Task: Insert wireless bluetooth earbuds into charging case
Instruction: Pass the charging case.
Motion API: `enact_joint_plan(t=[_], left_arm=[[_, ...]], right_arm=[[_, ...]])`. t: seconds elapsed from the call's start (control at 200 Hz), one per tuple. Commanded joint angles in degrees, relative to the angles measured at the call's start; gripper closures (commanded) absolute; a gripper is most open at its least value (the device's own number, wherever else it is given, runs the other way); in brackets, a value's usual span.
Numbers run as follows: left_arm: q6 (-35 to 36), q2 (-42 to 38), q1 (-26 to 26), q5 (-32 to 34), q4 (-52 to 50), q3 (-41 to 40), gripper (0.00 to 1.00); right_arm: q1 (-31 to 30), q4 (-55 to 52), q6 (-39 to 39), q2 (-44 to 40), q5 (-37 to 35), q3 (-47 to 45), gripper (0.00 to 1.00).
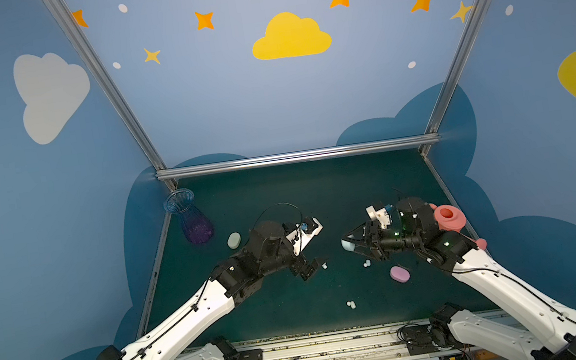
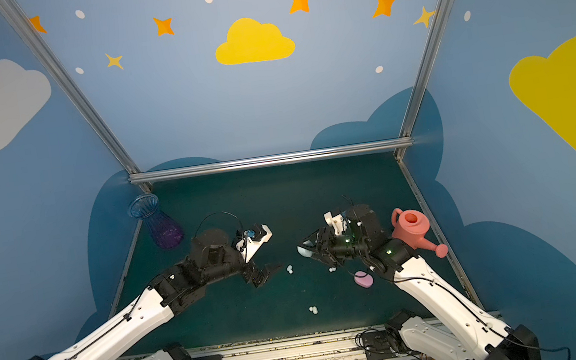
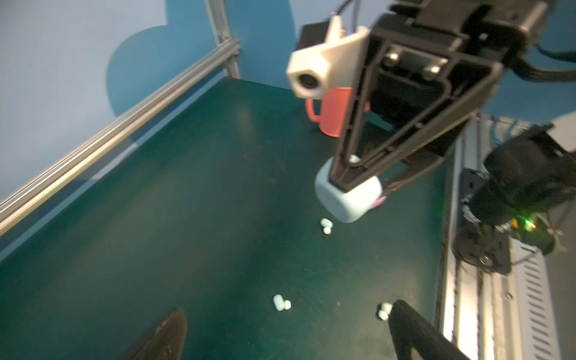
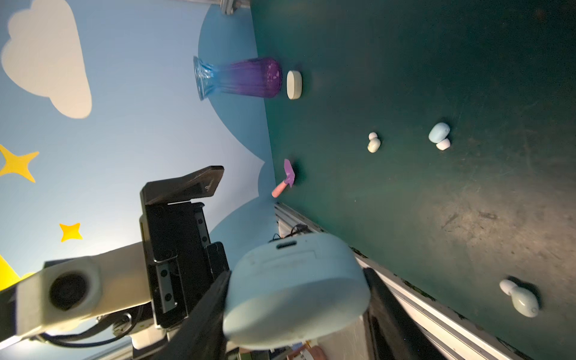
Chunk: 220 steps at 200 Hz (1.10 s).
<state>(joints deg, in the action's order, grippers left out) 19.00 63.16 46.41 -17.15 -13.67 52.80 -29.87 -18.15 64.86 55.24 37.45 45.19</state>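
— What has the right claw (image 1: 349, 243) got?
— It is clamped on the pale blue case (image 4: 296, 290), one finger on each side, jaws roughly half apart. The case is lifted clear of the green mat (image 1: 281, 197). Its lid is shut.

— And the left claw (image 1: 314, 266)?
— Spread wide with nothing in it, high over the mat, its tips pointing across at the right claw.

— Where are the earbuds?
— Three show, all loose on the mat. The nearest earbud (image 1: 324, 266) lies below the left claw's tips, on the side toward the right claw. The second earbud (image 1: 366, 263) lies on the mat just below the right claw, back from its tips toward the robot's base. The third earbud (image 1: 351, 305) lies between the two claws but well back toward the base, apart from both.

— Any other cases?
— A pink case (image 1: 399, 274) lies flat by the right forearm, behind the right claw. A pale green case (image 1: 234, 240) lies flat and shut, well beyond the left claw, past that arm's wrist.

— Farther out?
— A coral watering can (image 1: 448, 217) stands behind the right claw's wrist, at the mat's edge. A blue-and-purple vase (image 1: 191, 221) stands just past the pale green case, in the far corner on the left claw's side.
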Motion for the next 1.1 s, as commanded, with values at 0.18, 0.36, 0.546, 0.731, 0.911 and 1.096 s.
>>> enact_joint_plan(t=[0.18,0.36,0.546,0.731,0.911,1.096], left_arm=[[11.90,5.98,1.44,-10.09,-6.27,5.29,0.00],[12.68,7.50,2.44,-9.29,-4.14,5.08,0.00],[13.16,7.81,3.27,-7.81,-3.07,4.90,0.00],[14.48,8.55,4.12,-7.13,-1.81,4.66,0.00],[15.44,10.27,4.56,-6.47,-3.64,6.24,0.03],[16.34,11.74,4.98,-5.75,-5.64,7.98,0.11]], right_arm=[[-2.54,-6.54,-8.92,4.40,5.51,6.59,0.55],[-3.99,-9.52,-11.65,6.08,4.90,8.72,0.62],[-4.74,-10.41,-12.39,7.38,4.57,9.36,0.66],[-5.90,-10.48,-12.46,8.19,3.66,9.90,0.67],[-6.78,-10.95,-12.57,8.50,2.99,10.53,0.68],[-7.19,-12.14,-13.00,8.99,2.71,11.03,0.69]])
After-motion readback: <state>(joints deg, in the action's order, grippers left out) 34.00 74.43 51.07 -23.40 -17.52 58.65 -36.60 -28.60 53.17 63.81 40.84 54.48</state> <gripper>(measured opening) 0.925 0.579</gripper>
